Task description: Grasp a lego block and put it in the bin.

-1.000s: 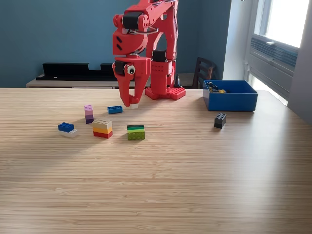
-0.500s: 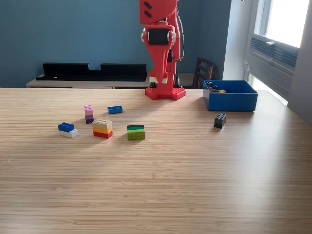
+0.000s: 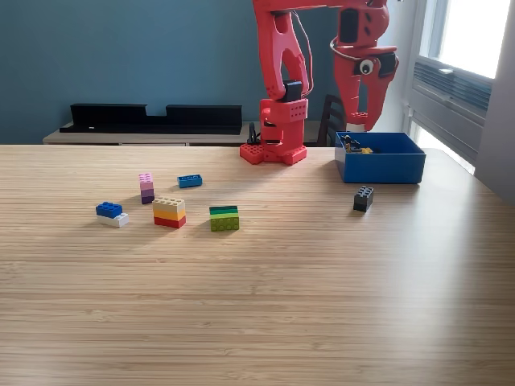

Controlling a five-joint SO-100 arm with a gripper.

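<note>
- Your gripper (image 3: 360, 122): red, hanging fingers-down above the far left corner of the bin as the exterior view shows it. Its tips sit close together with something small and pale at the very end; whether they are clamped on it you cannot tell from this view.
- The bin (image 3: 386, 167): bright blue, shallow, open-topped, on the table at the exterior view's right, near the far edge. Small dark and yellow pieces (image 3: 354, 146) lie in its far left corner.
- Arm base (image 3: 273, 153): red, planted at the table's far edge, just to the exterior view's left of the bin.
- Black block (image 3: 363, 199): on the table just in front of the bin, apart from it.
- Small blue block (image 3: 190, 181): lying flat at the exterior view's left of centre.
- Pink-and-purple stack (image 3: 146, 188): upright, just to the left of the small blue block.
- Blue-on-white block (image 3: 111, 214): farthest to the exterior view's left.
- Cream, yellow and red stack (image 3: 170, 212): between the blue-on-white block and the green pair.
- Dark-green-on-lime block (image 3: 224, 218): nearest the table's middle.
- Table (image 3: 265, 314): light wood grain; all 5 loose blocks at the left lie well apart from the bin.
- Behind the table: a dark chair (image 3: 331, 121) beside the arm base, and a long black shelf unit (image 3: 153, 117) against the blue wall.
- Nothing stands on the table between your gripper and the bin's opening.
</note>
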